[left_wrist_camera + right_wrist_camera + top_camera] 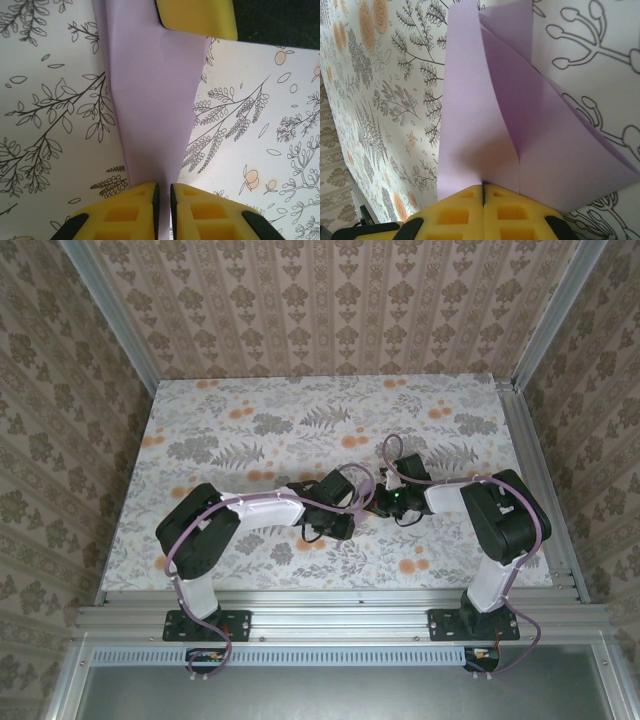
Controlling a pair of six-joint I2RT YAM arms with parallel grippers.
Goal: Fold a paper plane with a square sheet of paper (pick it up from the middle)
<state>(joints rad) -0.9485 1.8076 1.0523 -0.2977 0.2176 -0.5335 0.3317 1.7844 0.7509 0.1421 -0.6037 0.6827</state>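
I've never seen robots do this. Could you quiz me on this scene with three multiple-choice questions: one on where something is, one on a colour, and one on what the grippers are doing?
1. Where on the table do the two arms' tips meet?
A) at its far left corner
B) around its middle
C) beyond its far edge

2. What colour is the folded paper?
A) pale lilac
B) bright green
C) black

3. How do the left gripper and the right gripper stand?
A) both wide open
B) one shut on the paper, the other far away
C) the right shut on the paper, the left slightly open over it

Answers:
1 B: the top view shows both arms reaching inward to meet mid-table.
2 A: both wrist views show it lilac.
3 C: in the wrist views, the right gripper's yellow fingers pinch the paper, while the left's stand slightly apart over it.
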